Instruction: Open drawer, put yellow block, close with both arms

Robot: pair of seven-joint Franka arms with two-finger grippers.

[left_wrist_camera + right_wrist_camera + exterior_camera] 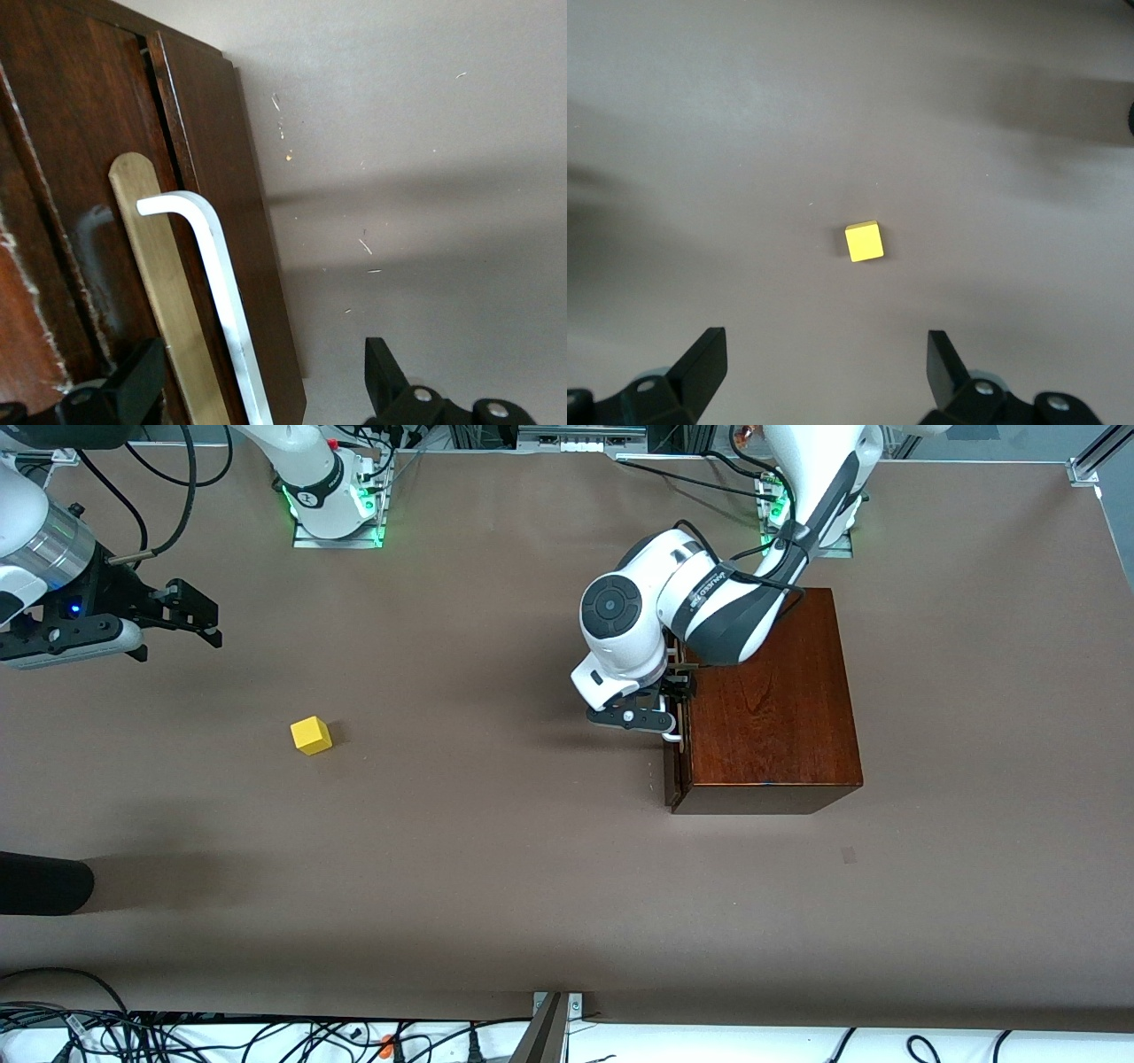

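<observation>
The dark reddish-brown wooden box (771, 700) stands toward the left arm's end of the table. Its drawer front (673, 779) faces the right arm's end and sits close against the box. My left gripper (678, 691) is at that front, open, its fingers straddling the white handle (221, 274) without touching it; the left gripper (261, 359) shows wide apart in its wrist view. The yellow block (311, 735) lies alone on the brown table toward the right arm's end. My right gripper (199, 613) hovers open and empty. In the right wrist view the right gripper (824, 345) looks down on the block (864, 242).
A black rounded object (44, 883) juts in at the table's edge, nearer the front camera than the block. Cables (266, 1036) run along the front edge. The arm bases (337, 514) stand at the back.
</observation>
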